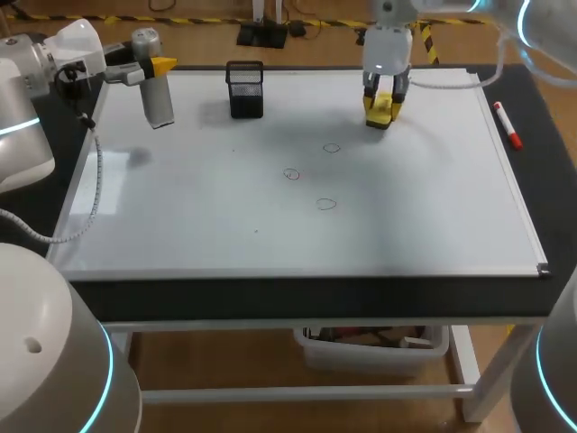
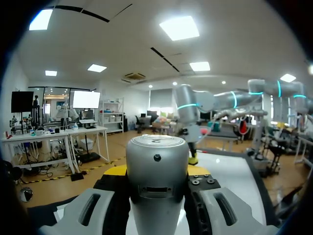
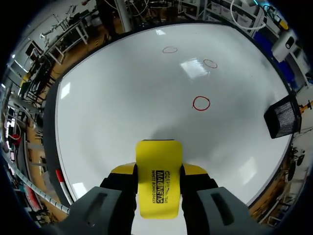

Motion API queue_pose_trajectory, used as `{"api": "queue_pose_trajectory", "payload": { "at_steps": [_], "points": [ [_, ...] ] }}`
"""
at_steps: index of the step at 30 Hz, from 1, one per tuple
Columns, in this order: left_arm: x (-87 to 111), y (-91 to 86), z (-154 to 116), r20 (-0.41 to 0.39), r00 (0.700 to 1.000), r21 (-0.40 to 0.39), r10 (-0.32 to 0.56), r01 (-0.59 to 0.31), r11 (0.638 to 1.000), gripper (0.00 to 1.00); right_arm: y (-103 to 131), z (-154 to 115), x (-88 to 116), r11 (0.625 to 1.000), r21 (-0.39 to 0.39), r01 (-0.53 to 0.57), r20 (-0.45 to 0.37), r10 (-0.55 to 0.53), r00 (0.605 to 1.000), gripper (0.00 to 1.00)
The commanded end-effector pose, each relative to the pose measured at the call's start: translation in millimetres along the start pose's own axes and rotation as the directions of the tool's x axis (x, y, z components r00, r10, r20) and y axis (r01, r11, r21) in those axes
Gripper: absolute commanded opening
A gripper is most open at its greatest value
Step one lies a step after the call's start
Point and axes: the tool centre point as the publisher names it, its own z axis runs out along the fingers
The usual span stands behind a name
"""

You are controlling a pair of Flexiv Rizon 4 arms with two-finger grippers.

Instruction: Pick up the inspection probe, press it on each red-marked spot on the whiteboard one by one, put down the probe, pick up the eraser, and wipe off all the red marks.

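The left gripper [image 1: 155, 70] clamps the probe [image 1: 159, 101], a smooth silver-grey cylinder with a rounded cap, at the far left of the glossy whiteboard [image 1: 433, 225]. The right gripper [image 1: 383, 101] is closed on the eraser [image 3: 158, 166], a flat yellow block with rounded corners, far and right of centre. Three thin red rings [image 1: 325, 204] sit mid-board. A black mesh cup [image 1: 245, 90] stands far, between the grippers. A red marker [image 1: 508, 126] lies just beside the board's right edge.

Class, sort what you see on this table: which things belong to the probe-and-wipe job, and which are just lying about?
Part of the job:
probe
eraser
whiteboard
red marks, three circles

Just lying about:
black mesh pot
marker pen
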Motion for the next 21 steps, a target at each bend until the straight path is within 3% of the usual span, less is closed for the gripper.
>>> {"api": "queue_pose_trajectory", "payload": {
  "at_steps": [1, 10, 21],
  "points": [
    [-0.2, 0.4, 0.7, 0.001, 1.0, 0.004, 0.002, -0.002, 1.0, 0.0, 26.6, -7.9, 28.1, 0.978, 0.21, -0.022, 0.005, 0.021, 1.0, 0.0],
    [-0.2, 0.4, 0.7, 0.001, 1.0, 0.004, 0.002, -0.002, 1.0, 0.0, 35.9, -15.4, 43.6, 0.951, 0.3, -0.078, -0.019, 0.088, 0.996, 0.0],
    [-0.2, 0.4, 0.7, 0.001, 1.0, 0.004, 0.002, -0.002, 1.0, 0.0, 39.0, -16.8, 55.1, 0.942, 0.317, -0.113, -0.012, 0.123, 0.992, 0.0]
  ]
}}
